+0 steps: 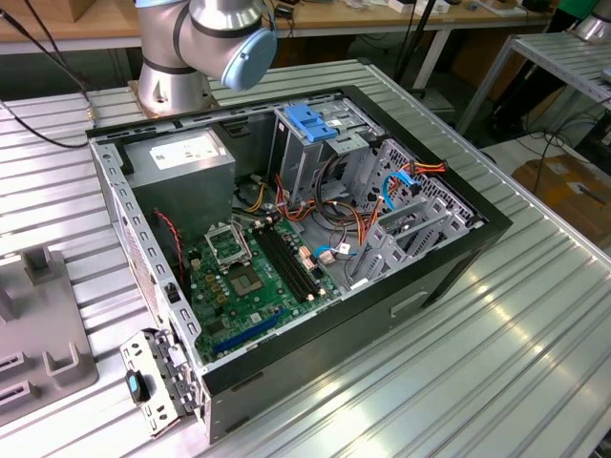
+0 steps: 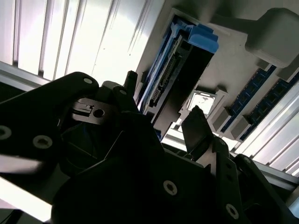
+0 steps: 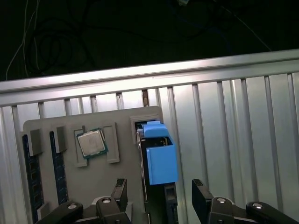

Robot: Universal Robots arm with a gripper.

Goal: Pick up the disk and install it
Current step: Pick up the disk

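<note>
One disk (image 3: 159,156) stands on edge in a slot of the grey parts tray (image 3: 126,117), its blue plastic rail uppermost. The hand (image 3: 160,189) is spread, one dark finger on each side of the disk with a gap on both sides, pinching nothing.

Near it on the same tray:
- a processor chip (image 3: 92,142) lies flat in a square recess just beside the disk slot
- two memory sticks (image 3: 31,172) with blue edges sit in grooves at the far side of the tray from the disk
- raised grey blocks stand around the recesses

The tray rests on the slatted aluminium counter (image 3: 233,121).

The second wrist view looks along the disk (image 2: 182,77) from low down. It adds the connector row on the disk's narrow edge, the blue rail and the chip (image 2: 204,100) beyond. The hand (image 2: 162,100) frames the disk from both sides.

The exterior view gives the wider setting: an open computer case (image 1: 425,286) lies on its side on the counter (image 1: 496,372). Inside it are a green motherboard (image 1: 248,277), a grey power supply (image 1: 181,157), a metal drive cage with a blue top (image 1: 310,124) and loose cable bundles. The arm's base (image 1: 205,43) stands behind the case.
</note>
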